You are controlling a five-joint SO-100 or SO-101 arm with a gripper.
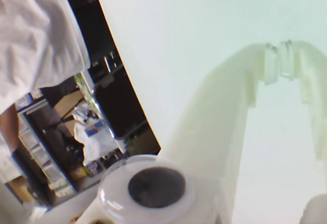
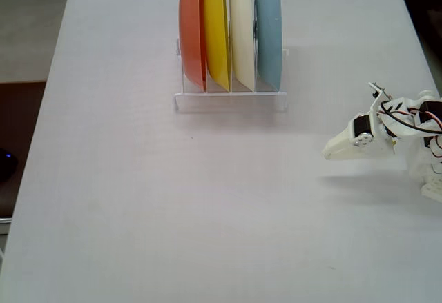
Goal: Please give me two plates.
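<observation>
Four plates stand on edge in a clear rack (image 2: 231, 100) in the fixed view, up and to the left of the gripper (image 2: 330, 153), well apart from it: orange-red plate (image 2: 193, 30), yellow plate (image 2: 216, 30), cream-white plate (image 2: 242, 30), then light blue plate (image 2: 269, 30), which is closest to the gripper side. Bare white table (image 2: 138, 199) lies between the gripper and the rack, with nothing in the way. No readable writing. White arm (image 2: 407, 125) sits at the right edge, folded low, gripper pointing left just above the tabletop, wires showing on top. From this view I cannot tell how the jaws stand.

Wrist view: fingertips (image 1: 271, 63) meet at upper right, jaws together, nothing between them. Pale table (image 1: 179, 40) fills the space behind them. White motor housing with a dark round cap (image 1: 156, 187) sits at bottom centre. Left of the table edge: white cloth (image 1: 36, 35) and blurred dark room clutter (image 1: 76, 132). No plates visible, no legible labels.
</observation>
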